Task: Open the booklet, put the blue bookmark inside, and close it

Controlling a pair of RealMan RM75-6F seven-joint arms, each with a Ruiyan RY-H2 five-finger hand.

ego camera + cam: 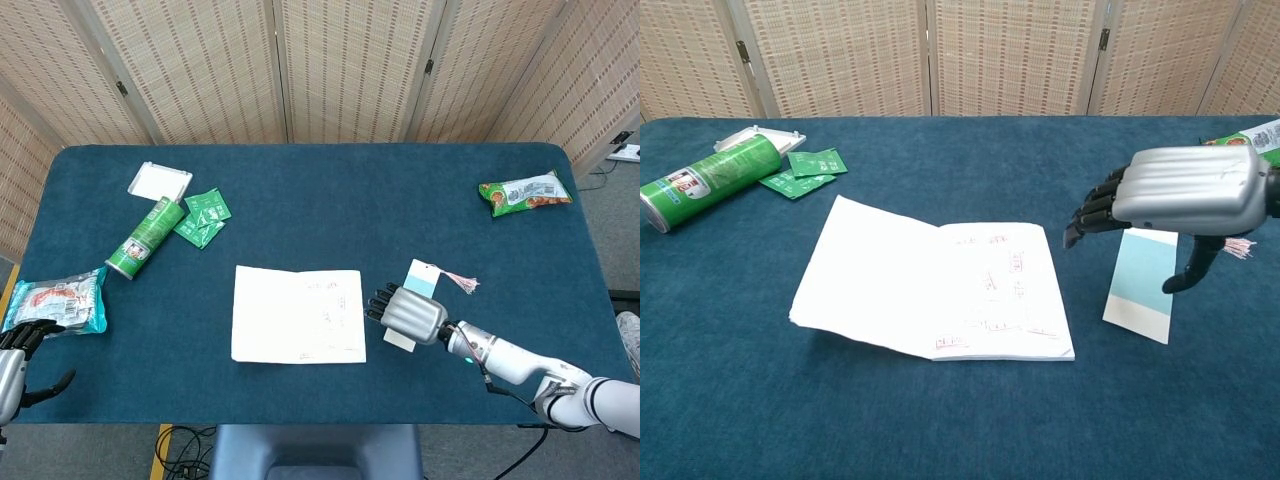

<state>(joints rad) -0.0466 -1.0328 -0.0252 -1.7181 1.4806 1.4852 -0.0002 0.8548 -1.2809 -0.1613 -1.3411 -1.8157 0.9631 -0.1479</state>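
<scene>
We see the blue tabletop (330, 200) spanning both views, with folding screens behind it. The booklet (298, 314) lies open and flat near the front edge, its left page blank and its right page marked with faint red stamps. Our right hand (410, 312) hovers just to the right of the booklet, above the middle of the blue bookmark (1140, 285); its fingers (1095, 212) curl downward with nothing between them, and the chest view shows air between the hand and the bookmark. The bookmark lies flat on the cloth just beside the booklet's right edge, its pink tassel trailing toward the back right. Our left hand (18, 358) sits at the front left corner, raised and partly out of frame, fingers apart and empty. Beside it rests a red-and-white snack bag (55, 300). Farther back on the left lie a green can (146, 238) on its side, some green sachets (203, 217) and a white box (160, 182). A green snack bag (525, 192) lies at the far right.
</scene>
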